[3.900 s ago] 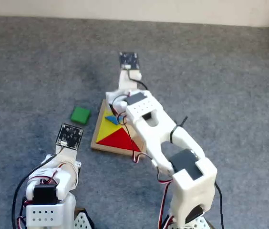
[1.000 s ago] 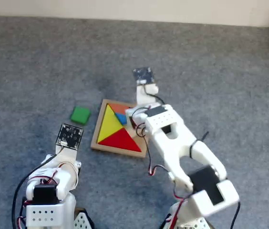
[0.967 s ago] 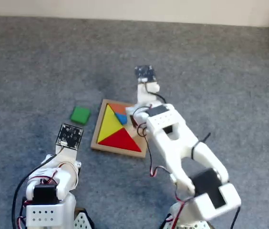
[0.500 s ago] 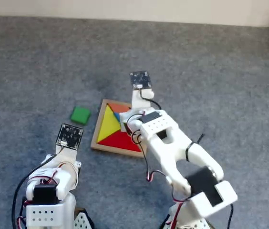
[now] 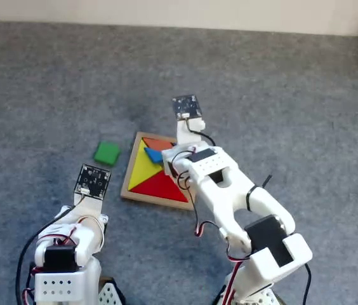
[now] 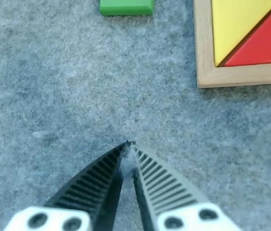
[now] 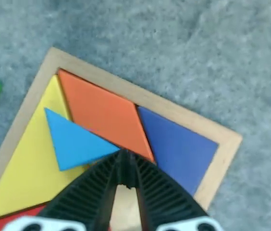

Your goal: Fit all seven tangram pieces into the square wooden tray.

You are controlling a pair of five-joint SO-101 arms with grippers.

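Overhead, the green piece lies on the grey surface at about ten o'clock from the wooden tray, with the left arm parked near seven o'clock and the right arm lying over the tray. From the left wrist, the left pincer hangs pinched together and empty, likely idle. From the right wrist, the right pincer, tips together and holding nothing, sits at a corner of the light blue triangle. It is probably there to nudge that piece off the yellow triangle, a detail also visible overhead.
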